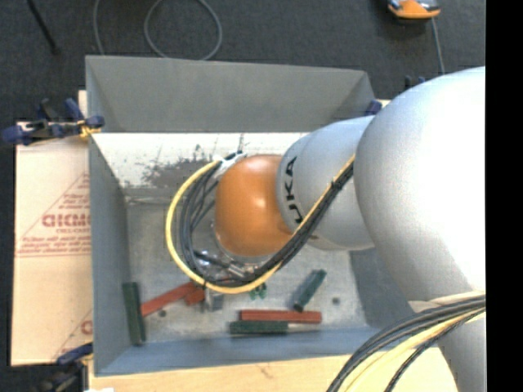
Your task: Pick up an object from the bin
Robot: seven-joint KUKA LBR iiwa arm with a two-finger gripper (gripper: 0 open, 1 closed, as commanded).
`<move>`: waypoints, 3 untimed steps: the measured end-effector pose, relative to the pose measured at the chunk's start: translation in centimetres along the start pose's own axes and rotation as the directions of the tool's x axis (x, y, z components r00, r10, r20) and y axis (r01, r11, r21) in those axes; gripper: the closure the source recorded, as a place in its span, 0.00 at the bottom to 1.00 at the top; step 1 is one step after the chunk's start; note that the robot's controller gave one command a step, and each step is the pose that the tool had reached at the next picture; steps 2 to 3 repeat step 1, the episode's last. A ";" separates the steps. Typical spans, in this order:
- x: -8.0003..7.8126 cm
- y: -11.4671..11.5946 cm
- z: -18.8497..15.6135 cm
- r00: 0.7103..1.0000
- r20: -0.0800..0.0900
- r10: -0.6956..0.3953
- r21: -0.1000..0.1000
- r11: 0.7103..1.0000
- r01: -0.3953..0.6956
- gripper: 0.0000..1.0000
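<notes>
Dark, rough flooring [261, 23] is seen around a grey metal bin [106, 227] with sloped, smooth walls. Its bottom is scuffed and speckled with dark marks towards the back wall.

A rounded white arm [392, 178] is stretched in from the right. It ends in a glossy orange cover [249, 202], around which black and yellow cables [174, 219] are looped. Below the cover, the grey claw [213, 297] is seen low over the bin's bottom, at the right end of a flat orange stick [167, 300]. Whether the claw is released or clenched cannot be told, and a grasp on the stick cannot be made out.

The stick lies slanted in the front left part of the bin. A long green bar [133, 313] is laid just left of it, close along the left wall. Right of the claw, a red bar [282, 317] and a darker green bar [257, 328] lie side by side near the front wall, and a teal pen [309, 289] is set at a slant above them.

All these things are kept to the front strip, so little room is left there. More open bottom is seen left of the cables.
</notes>
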State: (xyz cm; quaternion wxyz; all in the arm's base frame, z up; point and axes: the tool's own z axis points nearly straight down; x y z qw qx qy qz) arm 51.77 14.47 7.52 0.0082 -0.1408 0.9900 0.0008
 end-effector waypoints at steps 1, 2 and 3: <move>-2.8 1.2 -15.0 1.000 -0.004 0.012 0.000 1.000 -0.012 1.00; -2.8 1.2 -15.0 1.000 -0.004 0.012 0.000 1.000 -0.012 1.00; -2.8 1.2 -15.0 1.000 -0.004 0.012 0.000 1.000 -0.012 1.00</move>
